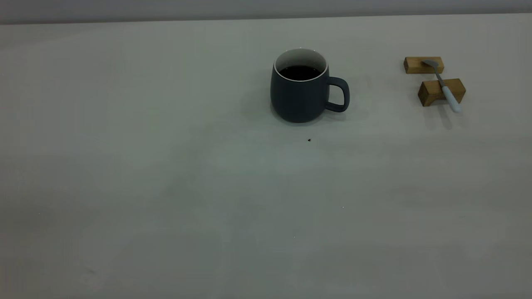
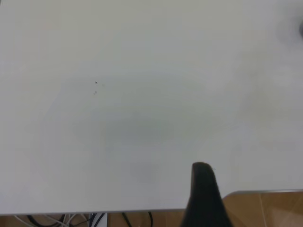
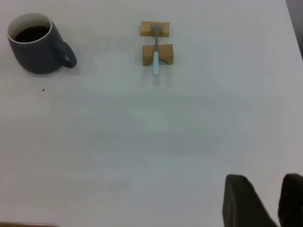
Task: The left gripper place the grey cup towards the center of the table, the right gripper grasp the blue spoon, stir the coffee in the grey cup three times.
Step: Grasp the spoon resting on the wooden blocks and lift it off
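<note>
The grey cup [image 1: 299,95] stands upright near the middle of the table [image 1: 166,187], handle pointing right, with dark coffee [image 1: 299,72] inside. At the right, the blue spoon [image 1: 447,89] lies across two tan wooden blocks. Neither gripper shows in the exterior view. In the right wrist view my right gripper [image 3: 265,189] hovers well back from the cup [image 3: 35,52] and the spoon [image 3: 155,59], open by a narrow gap with nothing in it. In the left wrist view a black part of my left gripper [image 2: 203,189] hangs over bare table near its edge.
The far wooden block [image 1: 424,65] carries the spoon's bowl, and the near block [image 1: 434,92] carries its handle. A tiny dark speck [image 1: 309,140] lies just in front of the cup. Beyond the table's edge in the left wrist view are brown floor [image 2: 265,208] and some cables [image 2: 94,220].
</note>
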Robot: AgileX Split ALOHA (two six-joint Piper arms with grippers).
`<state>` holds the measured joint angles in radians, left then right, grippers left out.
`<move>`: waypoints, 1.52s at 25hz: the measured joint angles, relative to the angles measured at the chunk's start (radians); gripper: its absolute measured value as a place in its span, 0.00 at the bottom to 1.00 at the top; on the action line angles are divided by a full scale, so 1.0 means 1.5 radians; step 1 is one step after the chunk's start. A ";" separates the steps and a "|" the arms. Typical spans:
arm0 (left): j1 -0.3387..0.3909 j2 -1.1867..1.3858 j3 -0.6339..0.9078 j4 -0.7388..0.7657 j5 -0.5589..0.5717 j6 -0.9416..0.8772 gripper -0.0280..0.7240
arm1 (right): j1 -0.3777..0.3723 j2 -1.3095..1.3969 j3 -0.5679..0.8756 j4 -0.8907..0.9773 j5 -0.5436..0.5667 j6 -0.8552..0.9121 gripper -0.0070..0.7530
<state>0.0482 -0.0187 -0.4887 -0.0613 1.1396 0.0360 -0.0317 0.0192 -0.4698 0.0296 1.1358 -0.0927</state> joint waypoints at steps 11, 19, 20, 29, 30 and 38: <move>0.000 0.000 0.000 0.000 0.000 0.000 0.82 | 0.000 0.194 -0.060 0.007 -0.076 0.001 0.52; 0.000 0.000 0.000 0.000 0.000 0.000 0.82 | 0.000 0.495 -0.102 0.090 -0.236 -0.082 0.77; 0.000 0.000 0.000 0.000 0.000 0.000 0.82 | 0.000 0.537 -0.109 0.101 -0.250 -0.092 0.77; 0.000 0.000 0.000 0.000 0.000 0.000 0.82 | 0.000 0.872 -0.219 0.162 -0.320 -0.154 0.77; 0.000 0.000 0.000 0.000 0.000 0.000 0.82 | 0.000 0.904 -0.233 0.168 -0.328 -0.155 0.77; 0.000 0.000 0.000 0.000 0.000 0.000 0.82 | 0.000 1.135 -0.337 0.185 -0.368 -0.165 0.77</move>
<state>0.0482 -0.0187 -0.4887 -0.0613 1.1396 0.0360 -0.0317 1.7213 -0.9754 0.3070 0.5834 -0.3407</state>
